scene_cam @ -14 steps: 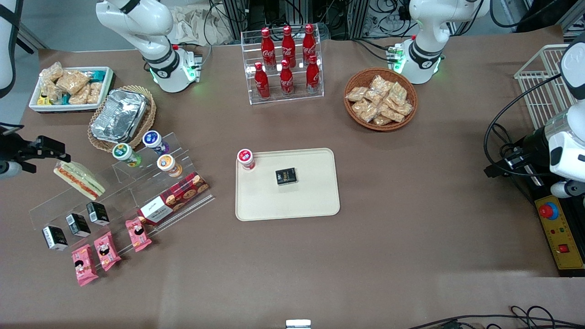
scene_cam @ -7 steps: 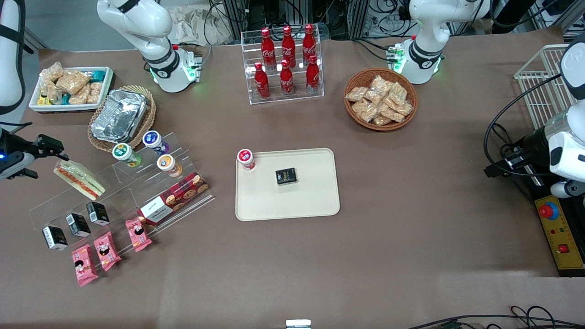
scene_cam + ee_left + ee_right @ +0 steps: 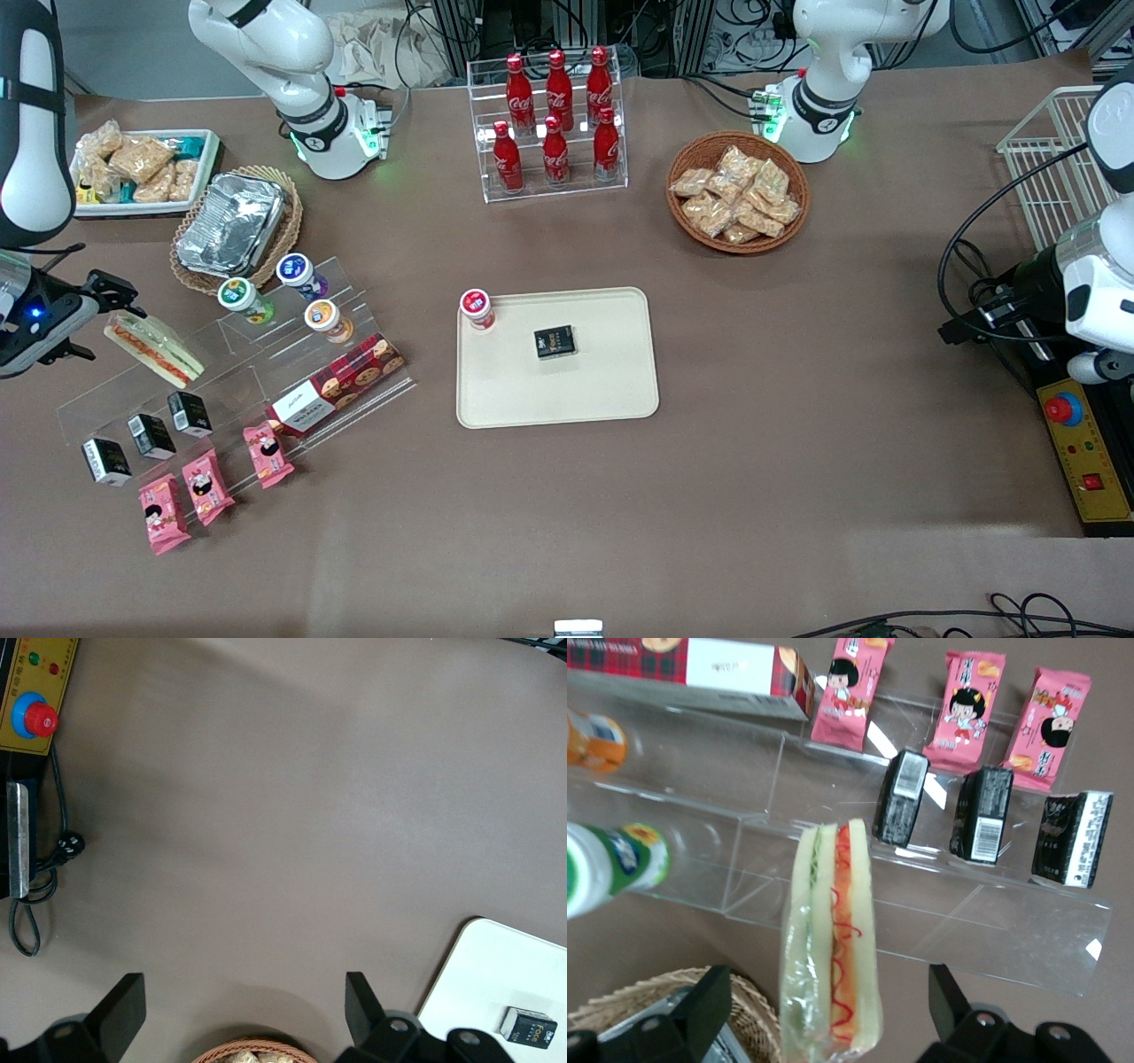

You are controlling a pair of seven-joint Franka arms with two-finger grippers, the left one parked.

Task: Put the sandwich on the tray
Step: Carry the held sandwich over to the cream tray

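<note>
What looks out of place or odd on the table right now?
Nothing is spilled or damaged. The sandwich lies on the clear stepped rack among the snacks, not on the tray. The tool is open, poised over the sandwich's end. A black box sits on the tray.

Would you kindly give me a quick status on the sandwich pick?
Gripper open, straddling the sandwich, not closed on it. Sandwich on the clear stand. Tray holds a black box and a red-capped bottle.
</note>
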